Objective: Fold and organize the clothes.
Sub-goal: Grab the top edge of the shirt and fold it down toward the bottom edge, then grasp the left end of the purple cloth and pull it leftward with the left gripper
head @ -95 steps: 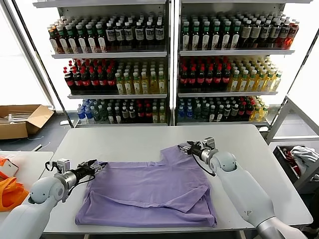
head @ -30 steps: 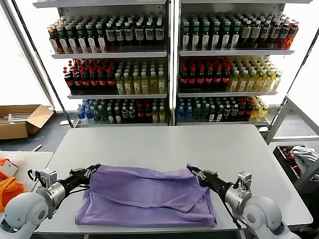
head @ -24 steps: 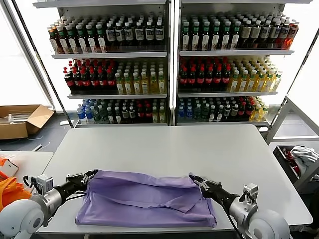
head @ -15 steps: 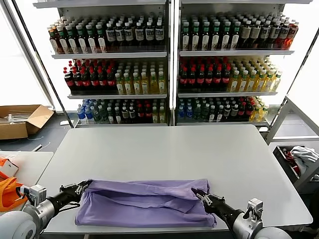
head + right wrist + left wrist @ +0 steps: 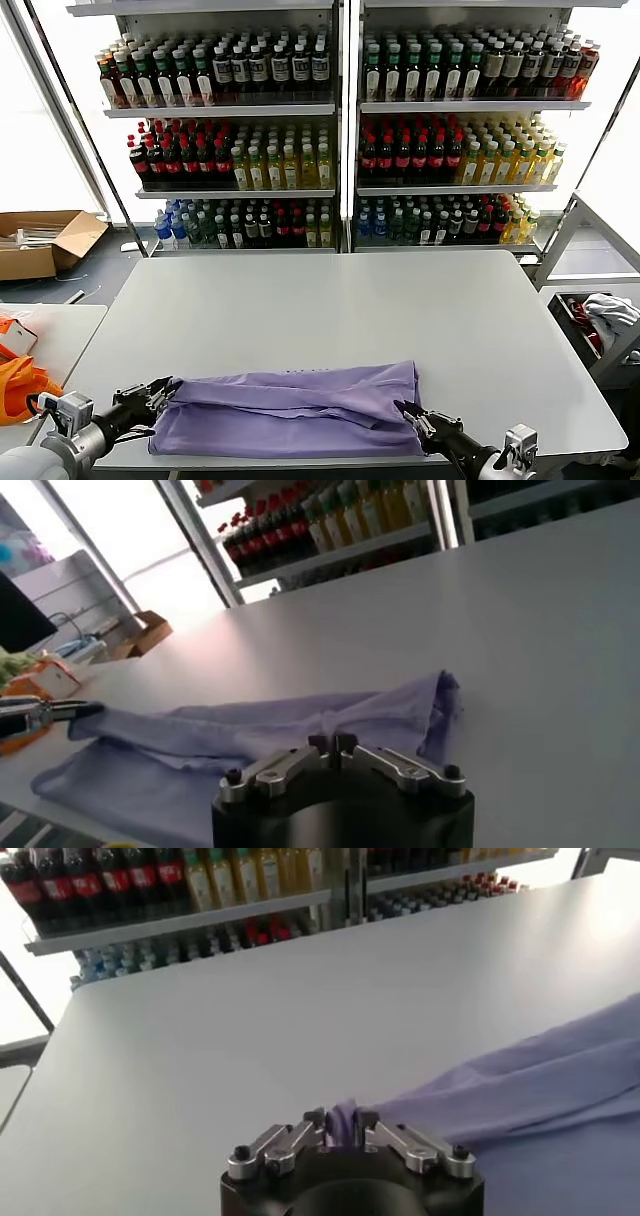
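Lavender T-shirt lies between low left pincer and right pincer.

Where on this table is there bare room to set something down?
The table is bare from the folded T-shirt back to the far edge by the drink shelves, plus a strip right of the shirt. The near edge is crowded: shirt, left gripper and right gripper at its ends.

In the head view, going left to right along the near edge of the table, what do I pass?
orange bag → left gripper → lavender T-shirt → right gripper
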Motion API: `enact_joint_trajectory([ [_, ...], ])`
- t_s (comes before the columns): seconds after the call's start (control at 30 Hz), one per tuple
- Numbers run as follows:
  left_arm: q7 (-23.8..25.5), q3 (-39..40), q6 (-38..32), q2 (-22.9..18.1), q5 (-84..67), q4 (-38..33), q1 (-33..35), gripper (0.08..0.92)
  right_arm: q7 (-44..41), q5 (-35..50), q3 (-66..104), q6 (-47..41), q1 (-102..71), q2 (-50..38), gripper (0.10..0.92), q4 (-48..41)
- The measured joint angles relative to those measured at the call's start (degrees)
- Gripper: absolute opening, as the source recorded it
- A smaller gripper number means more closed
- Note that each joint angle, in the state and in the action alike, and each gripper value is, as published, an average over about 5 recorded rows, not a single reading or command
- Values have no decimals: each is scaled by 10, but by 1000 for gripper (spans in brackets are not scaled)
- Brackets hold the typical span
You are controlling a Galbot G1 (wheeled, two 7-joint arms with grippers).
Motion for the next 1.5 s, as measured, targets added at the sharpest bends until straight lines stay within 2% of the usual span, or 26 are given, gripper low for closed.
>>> enact_joint_trajectory([
  [0.2, -13, -18, 0, -8, 8, -24, 19, 504, -10, -2, 19, 29, 1, 4, 448, -1],
  [0.3, -36, -18, -1, -18, 4, -37, 23, 590, -23, -17, 28, 64, 2, 11, 534, -7],
  [0.53, -157, 17, -21, -63, -29, -50, 27, 785, -52, -78, 51, 175, -5, 38, 740, -16],
  [0.67, -224, 46, -34, -95, -41, -49, 27, 820, -60, -101, 67, 218, -17, 50, 811, -14],
  [0.87, -296, 85, -47, -133, -48, -39, 19, 823, -65, -119, 89, 256, -40, 57, 822, -8],
  [1.07, -337, 112, -56, -155, -52, -26, 13, 799, -70, -119, 103, 272, -53, 62, 823, -1],
  [1.5, -369, 147, -77, -182, -53, -22, 14, 442, -70, -105, 118, 282, -64, 63, 823, 14],
])
